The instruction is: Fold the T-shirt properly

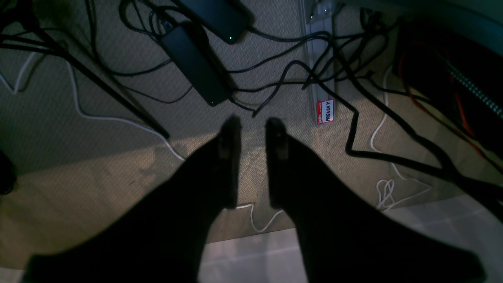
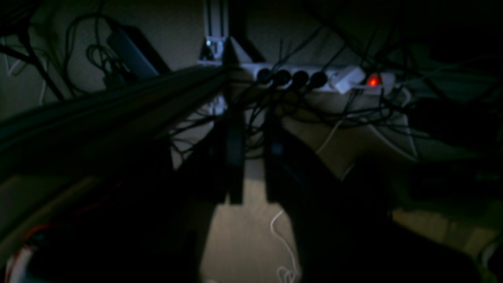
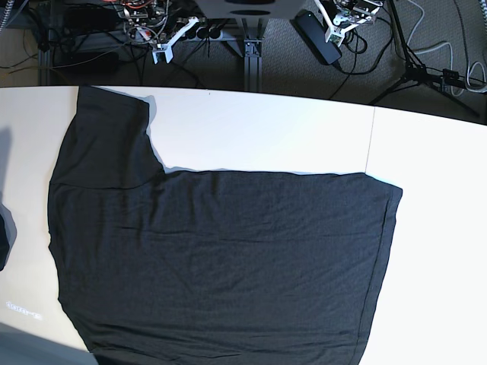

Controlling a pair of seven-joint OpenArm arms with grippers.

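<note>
The black T-shirt lies spread flat on the white table, one sleeve reaching toward the far left corner; no print shows. Both arms hang behind the table's far edge, above the floor and well away from the cloth. My left gripper points down at carpet and cables, its dark fingers a narrow gap apart with nothing between them; in the base view it sits at the top right. My right gripper is dim, its jaws also slightly parted and empty; the base view shows it at the top left.
Behind the table the carpet carries tangled cables, black power bricks, a power strip with a red light, and an aluminium frame post. A tripod leg stands at the back right. A dark object pokes in at the left edge.
</note>
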